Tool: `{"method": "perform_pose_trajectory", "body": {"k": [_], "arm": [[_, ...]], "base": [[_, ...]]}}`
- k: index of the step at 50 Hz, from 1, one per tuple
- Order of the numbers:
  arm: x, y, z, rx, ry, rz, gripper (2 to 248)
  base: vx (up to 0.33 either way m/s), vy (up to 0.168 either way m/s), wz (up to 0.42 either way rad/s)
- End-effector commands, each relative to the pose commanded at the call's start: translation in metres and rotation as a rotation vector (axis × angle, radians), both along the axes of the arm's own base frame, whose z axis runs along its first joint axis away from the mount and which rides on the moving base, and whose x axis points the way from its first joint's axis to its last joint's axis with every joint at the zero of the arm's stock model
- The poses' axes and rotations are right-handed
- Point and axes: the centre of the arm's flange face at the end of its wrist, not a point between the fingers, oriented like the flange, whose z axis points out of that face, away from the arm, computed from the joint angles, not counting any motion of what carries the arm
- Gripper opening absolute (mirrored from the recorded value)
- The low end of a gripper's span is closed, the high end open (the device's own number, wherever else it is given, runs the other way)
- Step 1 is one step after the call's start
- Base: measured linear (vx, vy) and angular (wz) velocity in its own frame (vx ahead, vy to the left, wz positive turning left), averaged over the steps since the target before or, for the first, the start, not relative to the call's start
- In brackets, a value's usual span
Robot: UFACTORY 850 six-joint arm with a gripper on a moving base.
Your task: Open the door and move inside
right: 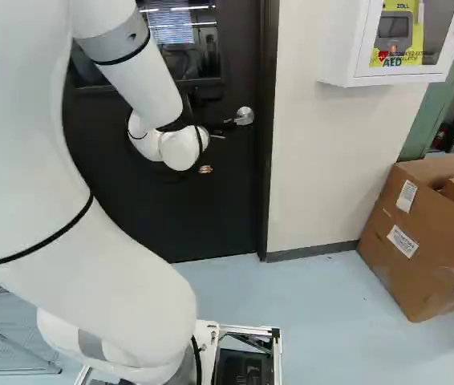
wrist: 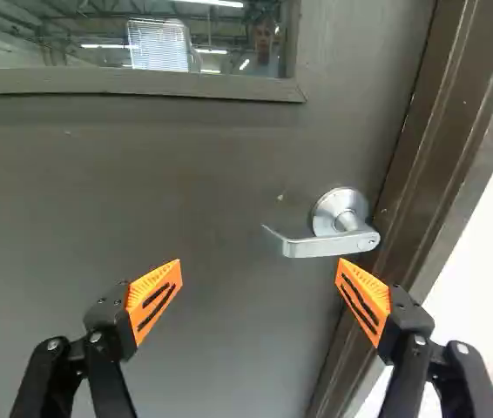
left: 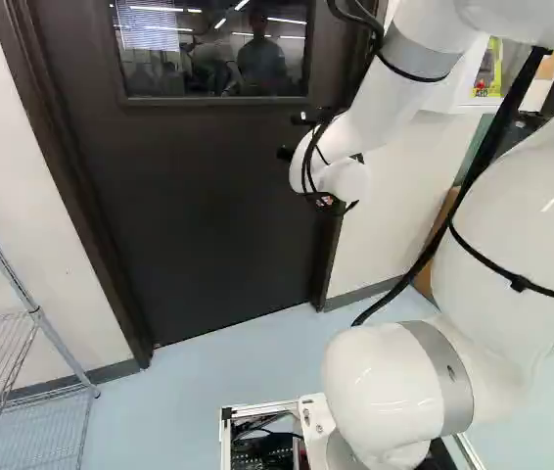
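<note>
Pale blue floor (right: 307,305) meets white wall (right: 315,160) around a dark door (left: 208,215). Door position: closed, seated in its dark frame (right: 267,152). A window (left: 213,49) occupies its upper section. Adjacent items: wire shelf (left: 38,315) at the left of the left base view; open cardboard box (right: 419,249) on the floor at the right of the right base view; white cabinet (right: 343,56) mounted on the wall above and to the left of the box.

The white arm (left: 522,235) extends forward, placing the gripper (left: 295,136) near the latch side of the door. In the wrist view, the gripper (wrist: 259,265) is set wide, fingers well apart, orange pads (wrist: 155,296) angled inward. Metal lever handle (wrist: 334,244): located ahead of the fingers, its round mount closer to the finger on the frame side, its free end directed away from the frame, toward the middle of the gap. Contact between that finger and the handle cannot be confirmed.
</note>
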Motion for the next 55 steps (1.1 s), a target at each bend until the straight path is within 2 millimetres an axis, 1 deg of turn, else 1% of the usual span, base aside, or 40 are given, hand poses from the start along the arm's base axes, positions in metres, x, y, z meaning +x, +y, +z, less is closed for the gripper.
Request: {"method": "perform_pose_trajectory", "body": {"k": [15,49,55], "arm": [[0.011,-0.004,0.016,-0.043,-0.032,0.037,247],[0.041,-0.021,0.050,-0.150,-0.099,0.106,247],[0.046,-0.023,0.053,-0.166,-0.104,0.118,247]], "base": [[0.000,0.000,0.000],[0.000,0.000,0.000],[0.000,0.000,0.000]]}}
